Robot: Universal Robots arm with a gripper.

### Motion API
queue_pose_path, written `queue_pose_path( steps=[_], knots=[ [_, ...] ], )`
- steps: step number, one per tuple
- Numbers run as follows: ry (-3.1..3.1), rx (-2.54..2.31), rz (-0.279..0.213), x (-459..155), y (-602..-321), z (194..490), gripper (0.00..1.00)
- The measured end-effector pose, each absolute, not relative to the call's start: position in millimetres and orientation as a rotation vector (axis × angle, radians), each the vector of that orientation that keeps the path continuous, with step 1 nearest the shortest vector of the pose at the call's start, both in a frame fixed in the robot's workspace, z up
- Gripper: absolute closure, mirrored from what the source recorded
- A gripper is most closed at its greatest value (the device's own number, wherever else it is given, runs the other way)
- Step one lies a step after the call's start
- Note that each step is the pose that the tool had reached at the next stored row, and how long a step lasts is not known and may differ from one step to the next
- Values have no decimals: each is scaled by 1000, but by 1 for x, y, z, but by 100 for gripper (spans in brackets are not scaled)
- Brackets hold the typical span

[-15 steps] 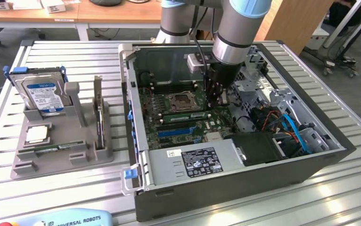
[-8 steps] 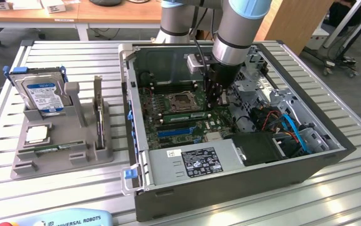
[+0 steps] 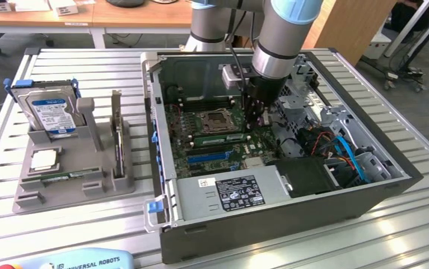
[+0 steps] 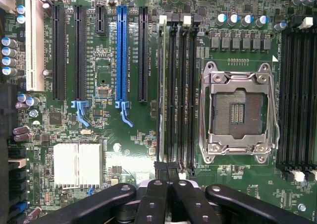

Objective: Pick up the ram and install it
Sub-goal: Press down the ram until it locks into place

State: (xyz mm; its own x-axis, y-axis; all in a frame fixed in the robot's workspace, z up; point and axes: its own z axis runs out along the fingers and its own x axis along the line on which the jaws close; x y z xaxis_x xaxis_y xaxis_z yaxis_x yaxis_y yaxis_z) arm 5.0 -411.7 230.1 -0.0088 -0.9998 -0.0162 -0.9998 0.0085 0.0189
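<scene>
The ram is a thin green stick seen edge-on, standing in a black memory slot on the motherboard next to the CPU socket. In the exterior view the ram lies in its slot inside the open computer case. My gripper is shut, its black fingertips together over one end of the stick. I cannot tell whether they touch it. The exterior view has the gripper reaching down into the case just to the exterior view's right of the socket.
On the exterior view's left stands a grey fixture holding a silver hard drive with a blue label and another green stick. Empty memory slots, expansion slots, a heatsink and cables surround the work area.
</scene>
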Motion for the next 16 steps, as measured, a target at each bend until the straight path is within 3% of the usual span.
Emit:
queue_pose_path(
  steps=[16],
  knots=[
    [-2230,2210,-39,5,-412,227,90]
  ],
)
